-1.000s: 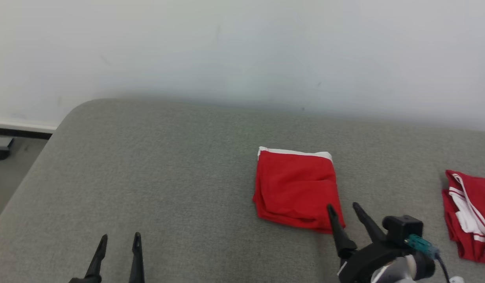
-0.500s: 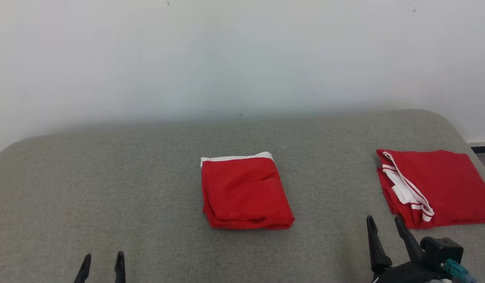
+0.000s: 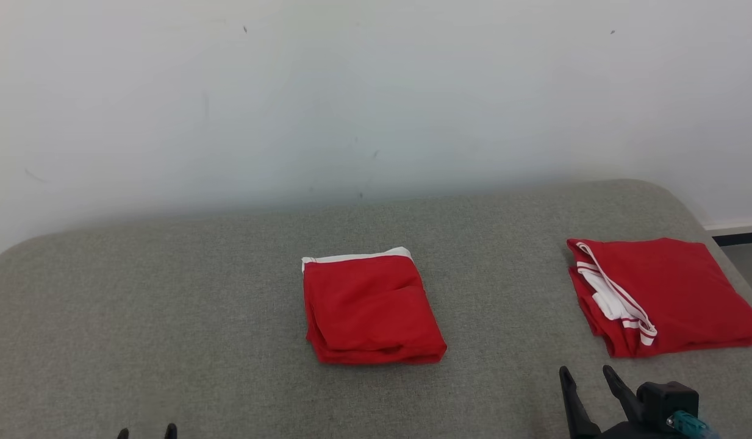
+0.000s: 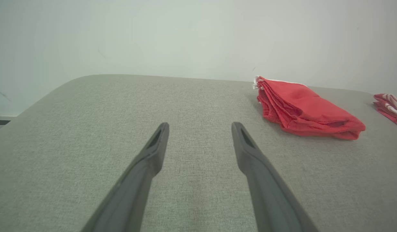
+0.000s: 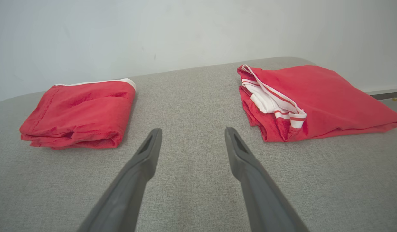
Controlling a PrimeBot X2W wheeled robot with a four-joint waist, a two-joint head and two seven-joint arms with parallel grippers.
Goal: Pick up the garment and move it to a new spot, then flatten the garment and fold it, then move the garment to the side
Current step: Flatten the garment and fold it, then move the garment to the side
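Grippers near you: left gripper (image 3: 146, 431) and right gripper (image 3: 585, 369) both wide, empty; the right has backed off the folded garment (image 3: 371, 308), lying mid-worktop (image 3: 168, 305); farther right, a second red garment (image 3: 662, 292) — folding looks done; your sideways move remains.

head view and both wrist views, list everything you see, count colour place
folded garment: one, red with white band, middle of the cushion
second garment: one, red with white striped trim, folded, near the cushion's right end
cushion: one, grey fabric, beneath both garments
wall: one, white, behind the cushion
left gripper: one, dark fingers, open, over bare cushion
right gripper: one, dark fingers, open, aimed between the two garments, touching neither
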